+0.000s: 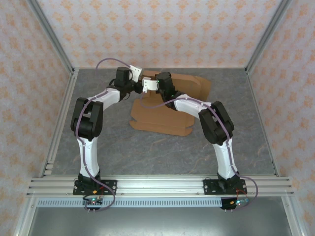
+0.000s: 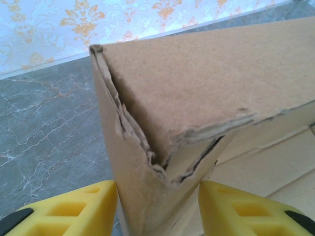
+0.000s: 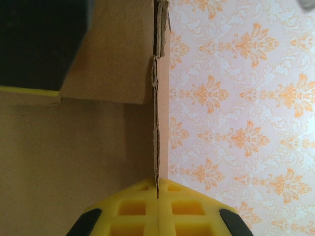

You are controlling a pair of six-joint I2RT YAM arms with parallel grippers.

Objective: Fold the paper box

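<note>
Pinching the paper box [image 3: 98, 157] edge, right fingers [image 3: 133, 209].

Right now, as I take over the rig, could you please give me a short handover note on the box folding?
Left gripper: its fingers straddle a raised corner of the paper box, close against both sides. I cannot tell whether they are clamping it.
Right gripper: shut on the thin edge of an upright box wall.
Box: far middle of the table, partly folded, with the near panel lying flat.
Done: at least one corner stands up, with its walls meeting.
Left: secure that corner, raise the flat panels, and close the box.
</note>
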